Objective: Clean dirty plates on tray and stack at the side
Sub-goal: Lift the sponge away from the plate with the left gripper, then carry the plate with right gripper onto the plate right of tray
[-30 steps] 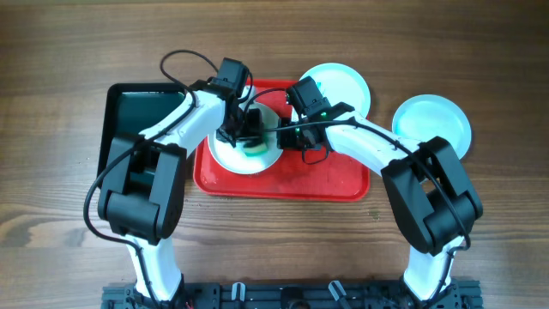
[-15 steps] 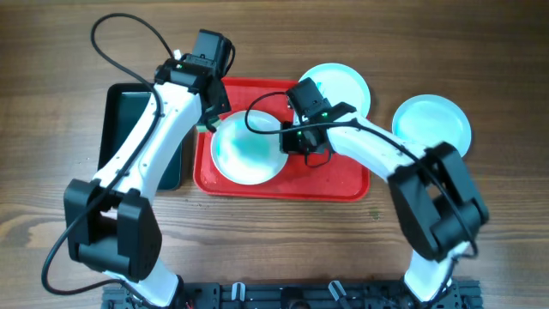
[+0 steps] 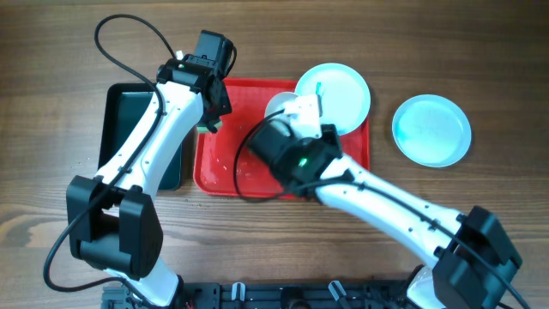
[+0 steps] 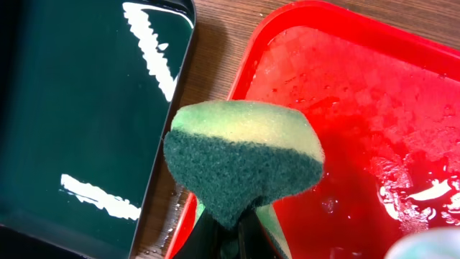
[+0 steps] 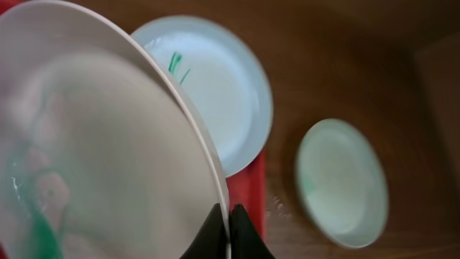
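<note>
We show a red tray [image 3: 214,176] and a dark green-black tray [image 3: 129,120]. The smeared plate [image 5: 93,144] and streaked plate [image 3: 343,90] are white marked green, the third plate [image 3: 431,129] pale aqua; the sponge [image 4: 244,165] is yellow over dark green.

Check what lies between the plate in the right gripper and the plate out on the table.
One thing: the streaked plate on the tray's far right corner sits between the held plate and the side plate. Past it, nothing else visible stands in the way.
</note>
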Robot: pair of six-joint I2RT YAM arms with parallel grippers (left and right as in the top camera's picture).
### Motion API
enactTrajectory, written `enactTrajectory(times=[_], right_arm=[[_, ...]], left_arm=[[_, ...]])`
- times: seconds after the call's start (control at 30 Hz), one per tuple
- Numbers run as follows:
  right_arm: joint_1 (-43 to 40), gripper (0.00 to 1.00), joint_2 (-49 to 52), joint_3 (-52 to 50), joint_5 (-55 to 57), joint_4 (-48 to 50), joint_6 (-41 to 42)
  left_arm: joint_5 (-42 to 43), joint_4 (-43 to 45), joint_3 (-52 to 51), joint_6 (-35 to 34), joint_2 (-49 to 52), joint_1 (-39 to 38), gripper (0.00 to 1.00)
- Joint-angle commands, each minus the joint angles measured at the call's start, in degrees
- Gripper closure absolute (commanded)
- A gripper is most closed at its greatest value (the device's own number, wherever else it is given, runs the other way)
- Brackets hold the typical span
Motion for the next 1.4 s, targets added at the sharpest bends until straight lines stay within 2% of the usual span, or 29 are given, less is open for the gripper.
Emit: enactTrajectory(times=[0.0,0.13,0.23,0.33,0.5,0.6,0.67,0.83,0.97,1.1,1.17,1.37], right_arm=[[4.4,0.96,-1.5,0.6,20.3,-0.2,1.3],[7.7,0.96,-1.5,0.6,26.3,-0.2,0.7],[7.8,0.96,-1.5,0.6,25.7,-0.2,0.8],[7.7,0.96,-1.5,0.6,19.0,-0.4,3.0],[4.1,0.96,-2.5,0.6,0.9,-2.5,7.9],[-3.0,0.96,-6.8,0.6,-12.3,-3.2,7.9],[-9.0,0.96,-10.5,0.6,-20.4,-2.7,4.5],[-30.7,0.96,-18.3,0.5,-40.1,-3.8,0.3],[-48.0,0.96,-18.4,-0.7,-48.5,-4.3,-2.3],[-61.3,0.96,-17.9,-6.8,-49.3,-1.7,-2.3],[-67.6,0.96,-17.0,-11.9,-49.5,2.9,-2.3],[-70.8,0.96,-11.3,-19.4,-46.4,12.0,-1.9]], left_arm=[[1.2,0.2,0.3,0.7,0.7,0.4,0.96],[1.2,0.2,0.3,0.7,0.7,0.4,0.96],[1.2,0.1,0.3,0.7,0.7,0.4,0.96],[1.2,0.1,0.3,0.7,0.7,0.4,0.96],[1.2,0.1,0.3,0.7,0.7,0.4,0.96],[1.2,0.1,0.3,0.7,0.7,0.4,0.96],[1.2,0.1,0.3,0.7,0.7,0.4,0.96],[1.2,0.1,0.3,0.7,0.7,0.4,0.96],[1.2,0.1,0.3,0.7,0.7,0.4,0.96],[1.2,0.1,0.3,0.7,0.7,0.3,0.96],[1.2,0.1,0.3,0.7,0.7,0.3,0.96],[2.6,0.2,0.3,0.7,0.7,0.3,0.96]])
